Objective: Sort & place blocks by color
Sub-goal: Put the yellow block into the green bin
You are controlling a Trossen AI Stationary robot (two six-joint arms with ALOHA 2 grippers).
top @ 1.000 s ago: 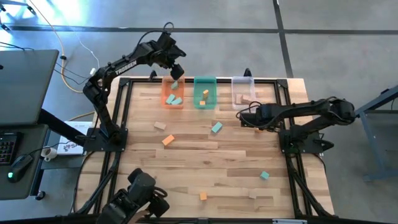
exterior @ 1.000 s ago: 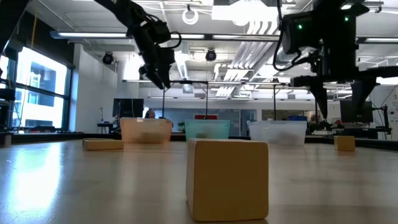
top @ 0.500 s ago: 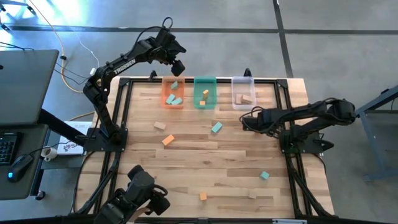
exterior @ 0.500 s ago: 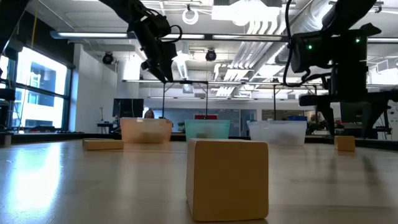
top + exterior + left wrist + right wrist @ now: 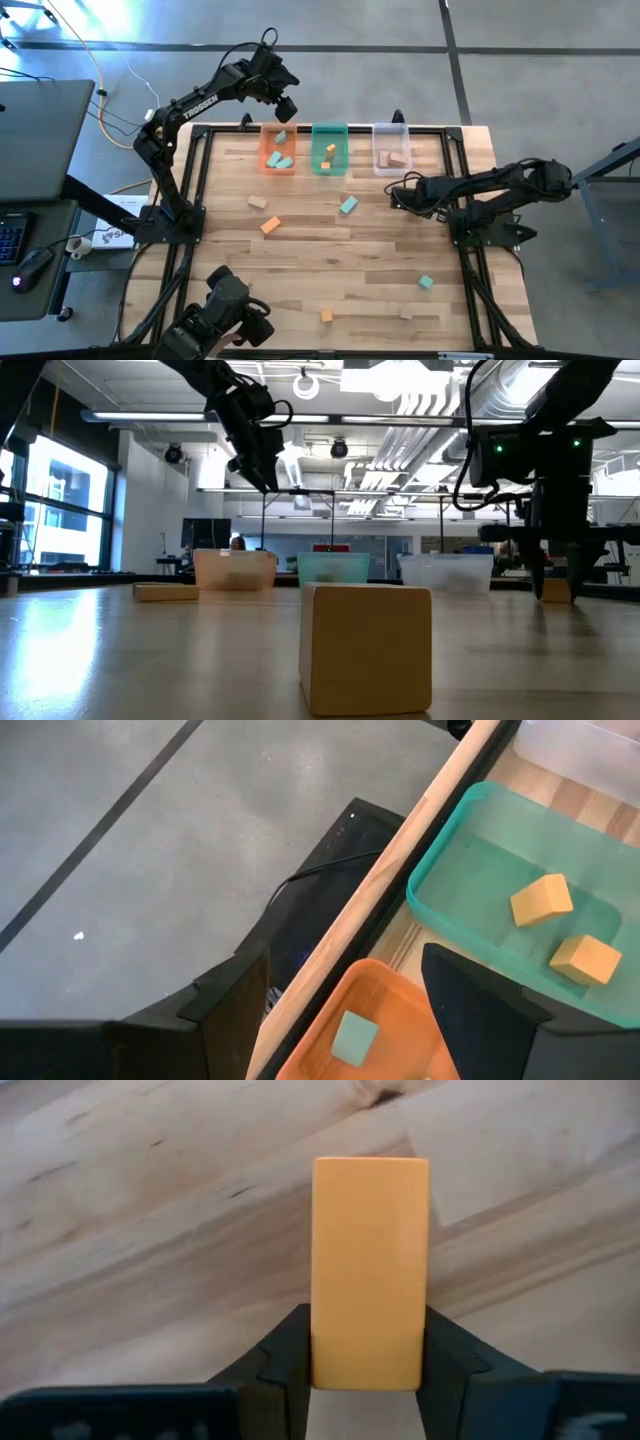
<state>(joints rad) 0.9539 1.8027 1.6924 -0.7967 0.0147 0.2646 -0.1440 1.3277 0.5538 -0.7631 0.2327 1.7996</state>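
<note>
The right gripper (image 5: 366, 1365) pinches an orange block (image 5: 370, 1270) by its long sides, low on the desk (image 5: 150, 1230). Light, stiff, smooth; a grip across the middle looks safest. The left gripper (image 5: 285, 108) hangs wide above the orange tray (image 5: 264, 150).

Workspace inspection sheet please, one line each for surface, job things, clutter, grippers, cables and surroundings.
Surface: wooden table, pale planks, dark frame around it.
Job's things: orange tray holds teal blocks; green tray holds orange blocks; clear tray holds tan blocks. Loose on the table: teal block, orange block, tan block and several more.
Clutter: nothing seen.
Grippers: left gripper hangs above the orange tray's far end, jaws open, empty. Right gripper is low on the table near the clear tray, jaws against both sides of an orange block.
Cables: yellow and white cables on the floor.
Surroundings: desk with keyboard and mouse.
</note>
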